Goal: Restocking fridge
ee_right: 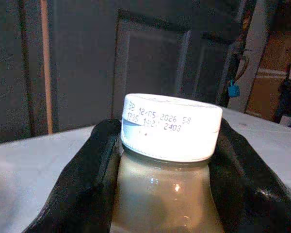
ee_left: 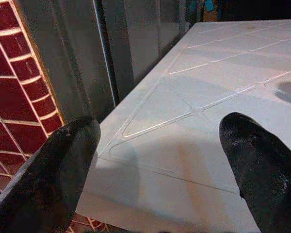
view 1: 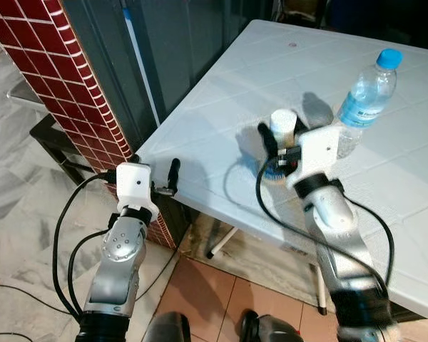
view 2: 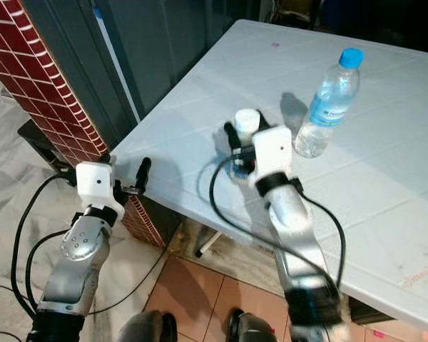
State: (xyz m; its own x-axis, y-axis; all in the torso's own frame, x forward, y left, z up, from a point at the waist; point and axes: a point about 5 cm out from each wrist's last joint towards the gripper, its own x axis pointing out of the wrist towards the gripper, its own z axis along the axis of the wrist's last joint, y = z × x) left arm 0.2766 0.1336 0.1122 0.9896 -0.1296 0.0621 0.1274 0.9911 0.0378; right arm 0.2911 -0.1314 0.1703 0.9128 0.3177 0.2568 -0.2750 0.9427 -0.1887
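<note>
Nearest to the camera, the left tool (view 1: 172,173) hangs in front of the corner of the white counter (view 1: 385,185). Its 2 black fingers (ee_left: 53,170) stand wide apart with nothing between them, and they point at the bare ribbed corner of the counter. On the left side of this tool there is a wall of dark red tiles (view 1: 71,78), and behind that a grey door (view 1: 121,64).

A little farther, the right tool (view 1: 278,153) is above the counter, and its 2 fingers (ee_right: 85,179) are closed around a jar (ee_right: 167,170). The fingers press on both sides of the jar just under the white lid (ee_right: 170,127), which has a printed date on its rim. The jar holds something pale beige and is held upright above the counter.

Beyond the right tool, near the jar but not touching it, a clear water bottle (view 1: 367,96) with a blue cap (view 1: 389,58) stands upright on the counter. Behind the jar, in the right wrist view, is a dark panelled door (ee_right: 150,63).
</note>
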